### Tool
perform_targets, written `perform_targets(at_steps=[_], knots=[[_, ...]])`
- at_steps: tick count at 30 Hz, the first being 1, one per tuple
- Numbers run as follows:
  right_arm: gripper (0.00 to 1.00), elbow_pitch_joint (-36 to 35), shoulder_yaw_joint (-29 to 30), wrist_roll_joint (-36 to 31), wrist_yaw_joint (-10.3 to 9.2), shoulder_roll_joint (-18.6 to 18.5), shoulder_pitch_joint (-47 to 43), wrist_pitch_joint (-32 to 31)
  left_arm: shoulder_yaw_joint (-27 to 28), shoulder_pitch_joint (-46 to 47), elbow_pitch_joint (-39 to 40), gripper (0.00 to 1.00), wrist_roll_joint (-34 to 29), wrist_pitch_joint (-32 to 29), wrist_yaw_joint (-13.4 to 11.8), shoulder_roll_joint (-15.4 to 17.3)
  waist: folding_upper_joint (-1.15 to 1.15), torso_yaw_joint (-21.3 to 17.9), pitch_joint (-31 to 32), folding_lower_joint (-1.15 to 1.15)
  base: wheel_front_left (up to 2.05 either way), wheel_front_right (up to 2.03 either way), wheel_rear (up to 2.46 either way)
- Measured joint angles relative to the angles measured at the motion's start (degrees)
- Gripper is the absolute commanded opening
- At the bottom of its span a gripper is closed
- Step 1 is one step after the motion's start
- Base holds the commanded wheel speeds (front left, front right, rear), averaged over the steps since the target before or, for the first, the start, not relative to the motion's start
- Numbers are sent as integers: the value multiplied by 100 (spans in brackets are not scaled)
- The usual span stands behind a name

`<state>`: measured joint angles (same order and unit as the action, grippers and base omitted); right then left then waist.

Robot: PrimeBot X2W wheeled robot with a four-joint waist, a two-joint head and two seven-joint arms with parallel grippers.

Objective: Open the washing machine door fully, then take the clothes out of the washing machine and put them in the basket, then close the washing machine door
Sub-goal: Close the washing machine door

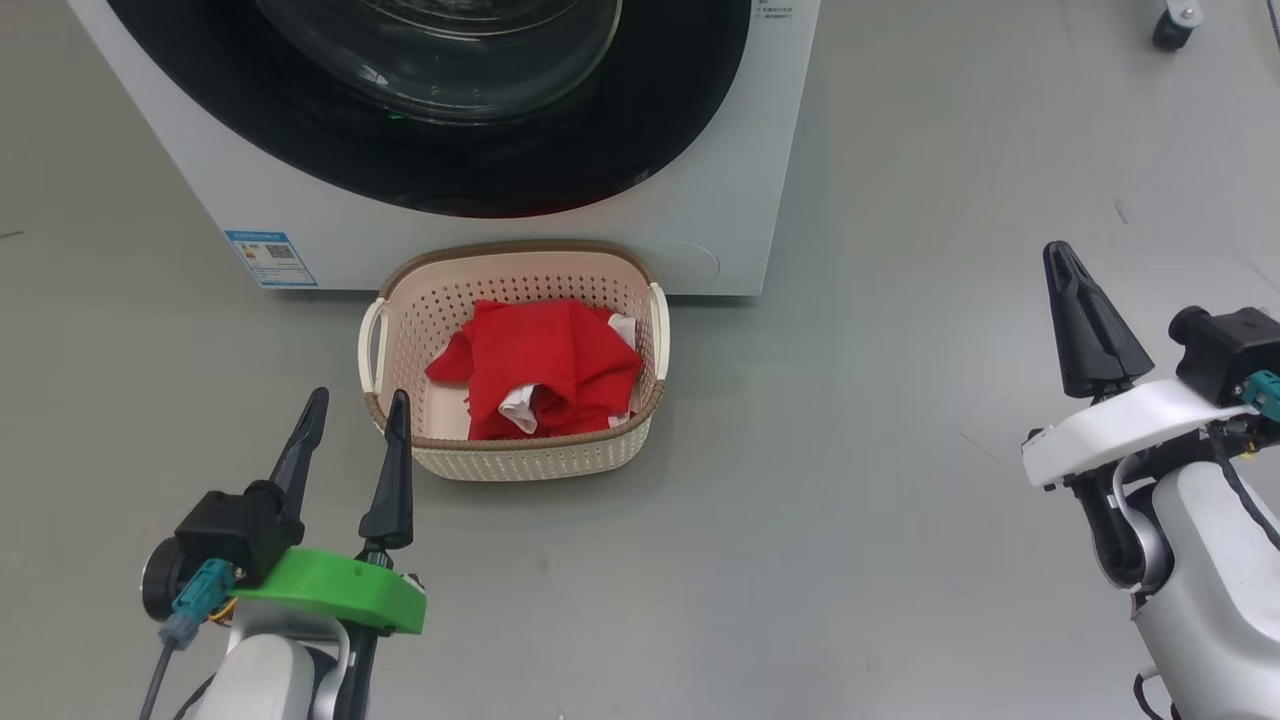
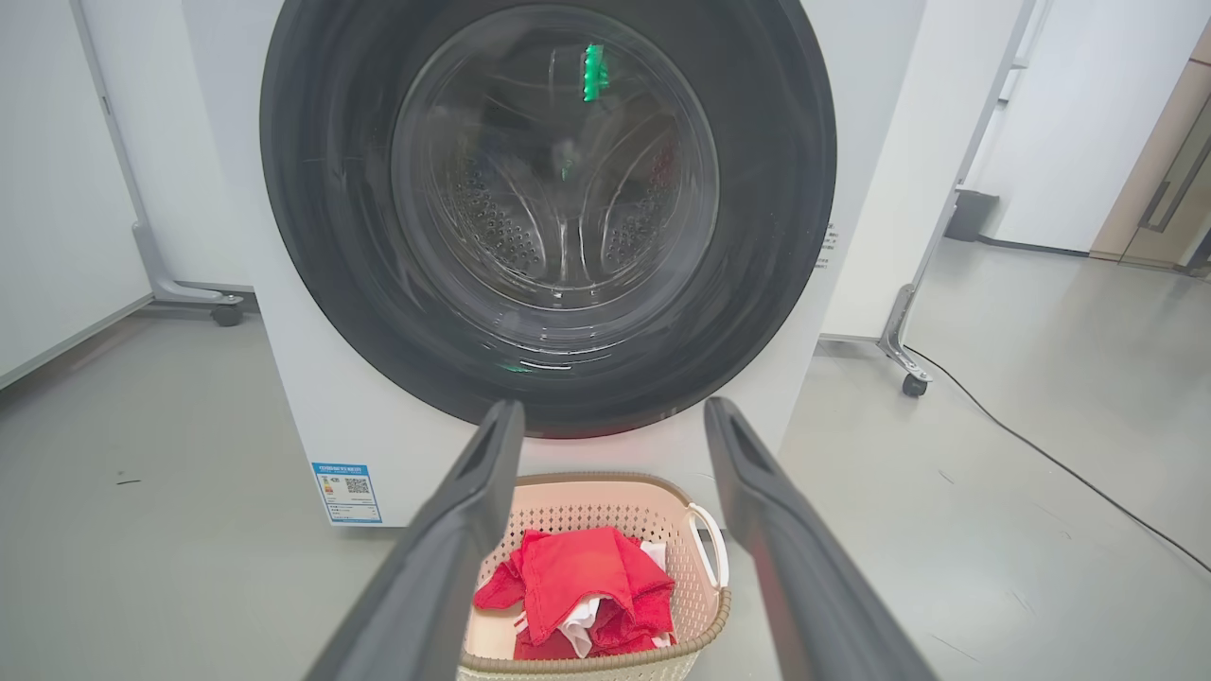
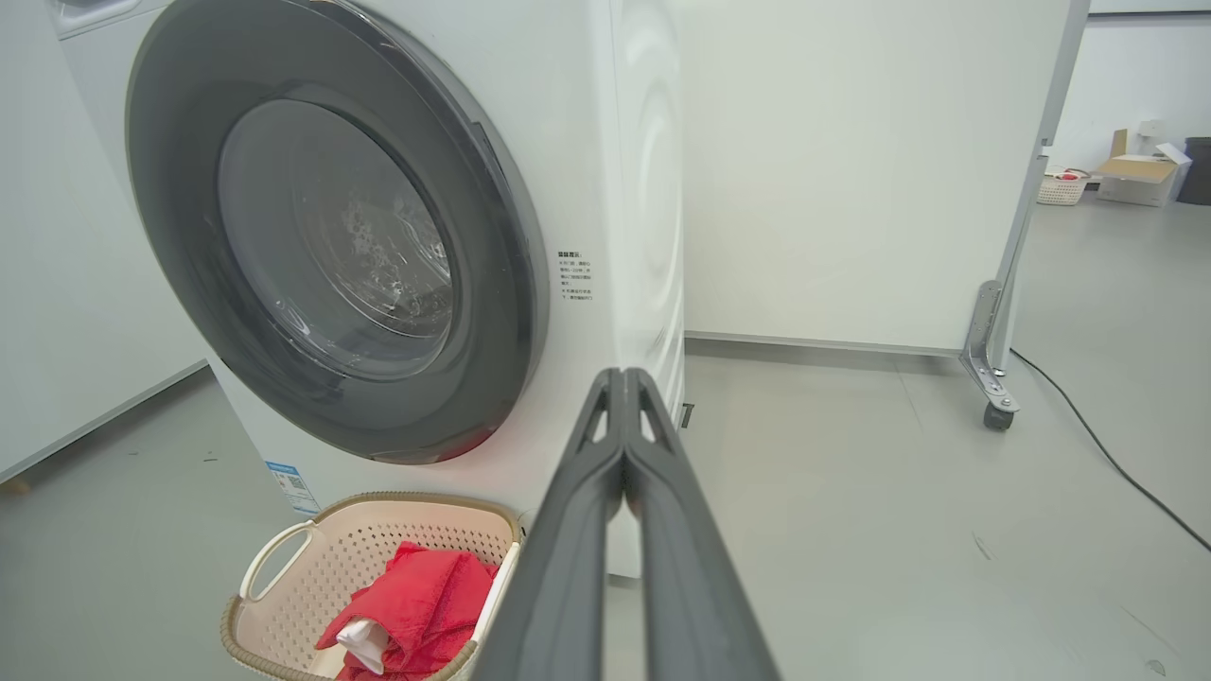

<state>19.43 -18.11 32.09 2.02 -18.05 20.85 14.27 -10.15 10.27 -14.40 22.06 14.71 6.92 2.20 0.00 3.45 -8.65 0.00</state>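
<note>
You're finishing the last step: the washing machine door (image 2: 549, 218) at twelve o'clock is looking shut, the clothes (image 1: 545, 365) lying in the basket (image 1: 520, 455) below. The left gripper (image 1: 360, 395) at seven is gaping empty, the right gripper (image 1: 1060, 255) at three pressed together. Next, you're likely just opening the right gripper.

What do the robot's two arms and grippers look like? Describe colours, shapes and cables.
Each gripper has two long, dark, tapering fingers. The left gripper sits on a green bracket, the right gripper on a white bracket. Each carries a black block and a teal plug. A grey cable leaves the left, a black cable the right. The forearms are pale grey.
</note>
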Motion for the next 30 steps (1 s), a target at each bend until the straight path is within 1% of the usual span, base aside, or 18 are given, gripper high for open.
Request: perform_targets(at_steps=[5, 9, 10, 11, 12, 15, 17, 23, 30], knots=[[0, -338, 328, 19, -94, 169, -400, 1, 43, -98, 1, 100, -14, 0, 2, 4, 0, -161, 149, 0, 0, 0, 0], [0, -549, 458, 12, -156, 236, -737, 1, 37, -120, 1, 100, -20, 0, 2, 7, 0, -236, 246, 0, 0, 0, 0], [22, -604, 495, 8, -171, 252, -831, 1, 32, -126, 1, 100, -35, 0, 2, 8, 0, -248, 265, 0, 0, 0, 0], [55, -651, 526, 4, -175, 265, -913, 1, 29, -131, 1, 100, -45, 0, 2, 8, 0, -258, 277, 0, 0, 0, 0], [100, -690, 552, 0, -176, 278, -991, 1, 30, -138, 3, 100, -48, 0, 3, 8, 0, -264, 286, 0, 0, 0, 0], [100, -777, 615, -42, -177, 328, -1197, 1, 54, -168, 5, 100, -54, 0, 3, 8, 0, -275, 299, 0, 0, 0, 0], [100, -839, 666, -63, -219, 354, -1306, 1, 75, -206, 5, 100, -86, 0, 3, 8, 0, -280, 305, 0, 0, 0, 0], [100, -1051, 771, -220, -219, 382, -1557, 1, 248, -283, -46, 100, -14, 0, 3, 9, 0, -285, 328, 0, 0, 0, 0], [100, -1194, 809, -313, -218, 482, -1734, 1, 269, -331, -185, 100, 55, -1, 3, 7, 0, -284, 345, 0, 0, 0, 0]])
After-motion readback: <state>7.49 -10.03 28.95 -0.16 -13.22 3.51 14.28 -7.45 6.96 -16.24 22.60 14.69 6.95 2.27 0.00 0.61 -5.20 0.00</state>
